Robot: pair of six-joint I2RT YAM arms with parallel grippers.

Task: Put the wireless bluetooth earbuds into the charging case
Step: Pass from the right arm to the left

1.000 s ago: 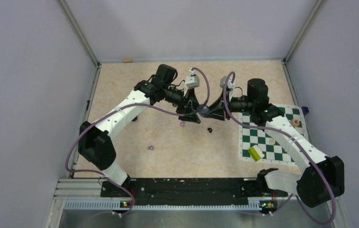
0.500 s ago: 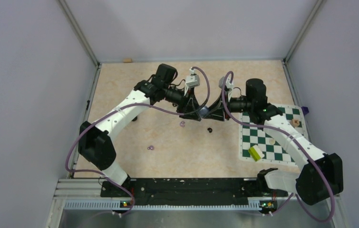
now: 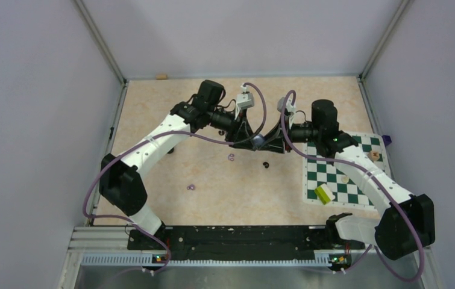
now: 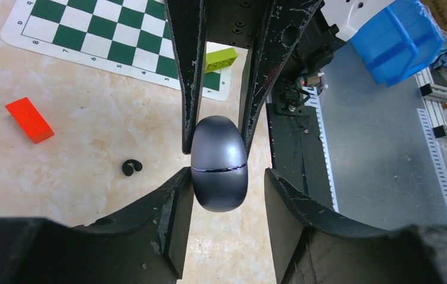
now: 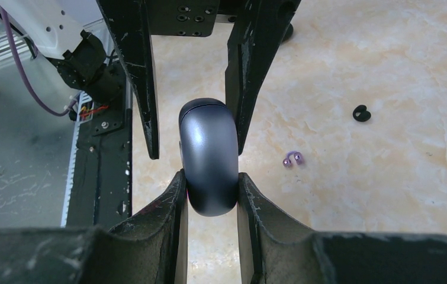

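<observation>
A dark grey egg-shaped charging case, closed, hangs above the table between both grippers. My right gripper is shut on the case, both fingers pressing its sides. My left gripper is open around the case's other end: one finger touches it and the other stands apart. A black earbud lies on the table just below; it also shows in the left wrist view. One lilac earbud lies nearby, another further left. I see a second black earbud further back, by my left gripper.
A green-and-white chessboard mat lies at the right with a yellow-green brick and small pieces on it. A red block lies on the table near the mat. A blue bin stands off the table.
My left gripper has hardly moved, and its open fingers are now closing on the case. The right gripper has kept its hold on the case, shifting only slightly.
</observation>
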